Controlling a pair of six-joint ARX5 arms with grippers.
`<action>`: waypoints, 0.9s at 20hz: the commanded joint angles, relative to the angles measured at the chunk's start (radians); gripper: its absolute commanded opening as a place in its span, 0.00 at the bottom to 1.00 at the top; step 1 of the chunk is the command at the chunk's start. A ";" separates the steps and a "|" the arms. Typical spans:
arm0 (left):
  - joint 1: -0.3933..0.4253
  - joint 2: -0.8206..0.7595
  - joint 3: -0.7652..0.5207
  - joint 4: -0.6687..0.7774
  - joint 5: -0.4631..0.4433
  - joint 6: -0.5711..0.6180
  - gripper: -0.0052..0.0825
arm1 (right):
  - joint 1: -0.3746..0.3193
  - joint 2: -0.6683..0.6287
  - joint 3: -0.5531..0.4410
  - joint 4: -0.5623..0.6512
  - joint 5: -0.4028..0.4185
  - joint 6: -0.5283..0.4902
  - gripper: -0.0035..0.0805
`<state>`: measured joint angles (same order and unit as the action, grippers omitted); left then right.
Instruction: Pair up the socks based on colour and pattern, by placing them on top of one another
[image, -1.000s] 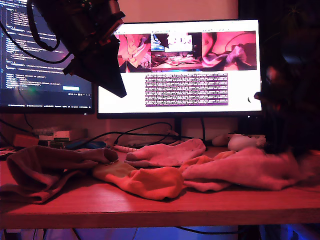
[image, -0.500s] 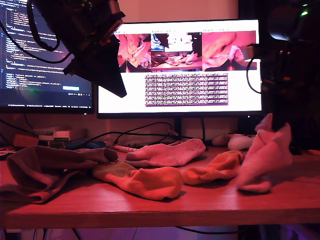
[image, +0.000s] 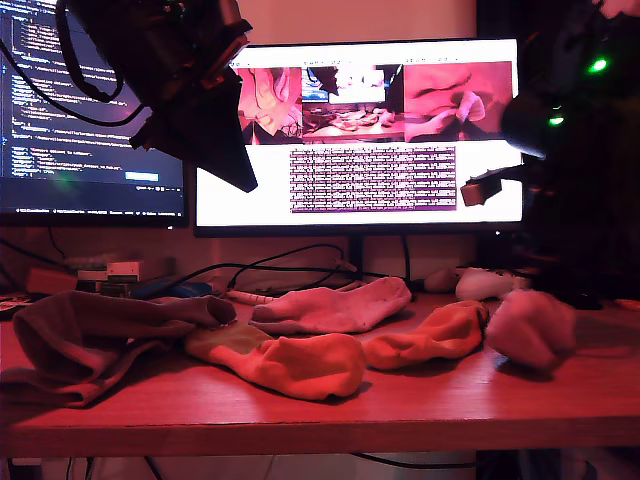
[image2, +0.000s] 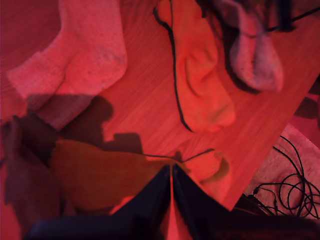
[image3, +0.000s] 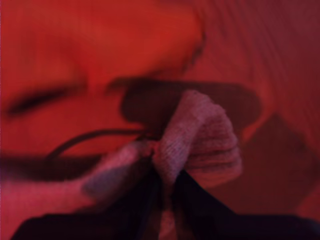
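My second gripper (image3: 167, 175) is shut on a pale pink fuzzy sock (image3: 200, 140). That sock (image: 530, 328) is bunched into a ball low over the table at the exterior view's right, under the dark second arm. My first gripper (image2: 171, 172) is shut and holds nothing, high above the exterior view's left (image: 235, 170). Below it lie a second pink sock (image: 335, 305), two orange socks (image: 300, 365) (image: 425, 338) and a dark maroon sock (image: 90, 335). The first wrist view shows the flat pink sock (image2: 85, 55) and both orange socks (image2: 202, 80) (image2: 125, 175).
A white game controller (image: 480, 283) lies behind the socks at the exterior view's right. Two monitors (image: 370, 140) (image: 60, 110) stand at the back with cables (image: 280, 265) in front of them. The table's front edge (image: 320, 430) runs across the exterior view.
The second gripper lifted the pink sock off the pile at the exterior view's right, and the sock has since dropped from a hanging drape into a low ball. The first arm has stayed still.
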<state>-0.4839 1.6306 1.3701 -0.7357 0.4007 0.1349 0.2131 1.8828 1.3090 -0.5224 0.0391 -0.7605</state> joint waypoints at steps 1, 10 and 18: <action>-0.003 -0.009 -0.007 0.011 0.005 0.005 0.04 | 0.035 -0.013 0.009 0.018 -0.002 0.000 0.03; -0.003 -0.009 -0.007 0.002 0.006 0.005 0.04 | 0.093 -0.037 0.106 -0.099 0.117 0.188 0.36; -0.002 -0.009 -0.007 0.006 0.007 0.005 0.04 | 0.089 -0.077 0.308 -0.494 -0.011 0.658 0.14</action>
<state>-0.4839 1.6306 1.3701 -0.7353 0.4026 0.1349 0.3027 1.7805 1.6421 -0.9825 0.0536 -0.1425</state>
